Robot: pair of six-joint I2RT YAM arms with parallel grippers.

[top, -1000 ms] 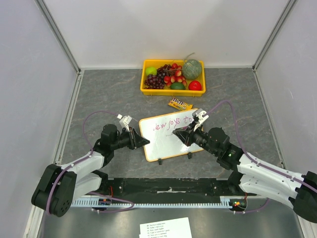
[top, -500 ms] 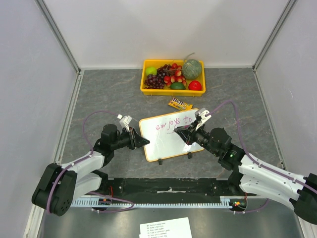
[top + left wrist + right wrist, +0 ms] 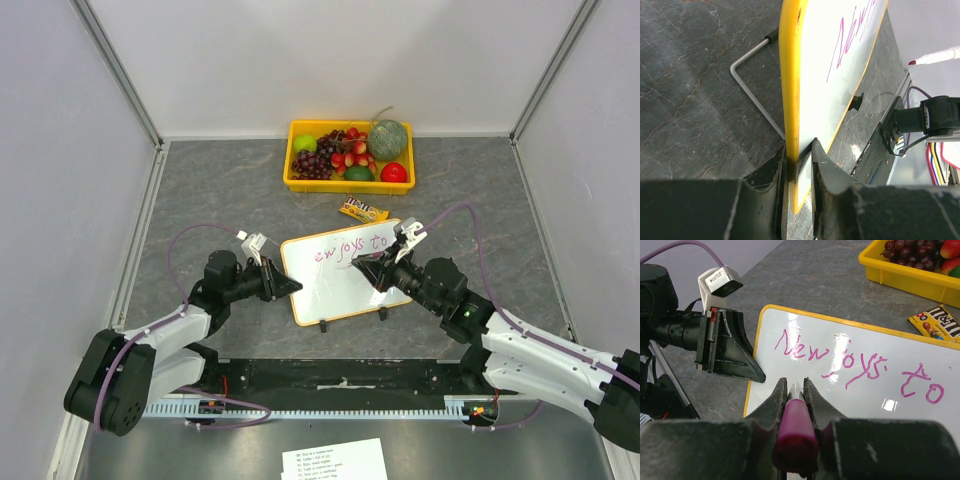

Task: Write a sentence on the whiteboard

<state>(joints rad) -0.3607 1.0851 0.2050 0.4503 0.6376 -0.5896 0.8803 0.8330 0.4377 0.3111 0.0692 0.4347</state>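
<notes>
Whiteboard (image 3: 325, 292) sits mid-surface, between my two arms, tilted back on a wire stand (image 3: 752, 90), with two black clip feet on its near edge. In the left wrist view the whiteboard (image 3: 822, 70) runs edge-on away from the camera.

Left end effector (image 3: 296, 287): clenched on the board's left edge. The left wrist view shows the yellow-orange frame pinched between both fingers at the left end effector (image 3: 800, 156). The right wrist view has the same left end effector (image 3: 758, 376) at the frame's left side.

Right end effector (image 3: 372, 268): clenched on a marker (image 3: 358, 266), white body, tip pointing left over the board. From the right wrist view, the marker (image 3: 796, 427) sits squeezed between the fingers of the right end effector (image 3: 796, 386), aimed at blank white below the first word. Tip contact with the board: cannot tell. The left wrist view catches just the marker (image 3: 939, 54) front end, off to the right of the board face.

Sentence (image 3: 350, 248) so far: one pink-purple line along the far part of the whiteboard (image 3: 865, 405), reading "New joys to" (image 3: 867, 369). Its first letters show in the left wrist view too (image 3: 847, 40).

Other items: candy packet (image 3: 363, 210) just beyond the board's far edge, yellow fruit tray (image 3: 350, 186) farther back, printed paper sheet (image 3: 335, 460) at the near edge behind my bases. Grey surface (image 3: 220, 200) under all of it.
</notes>
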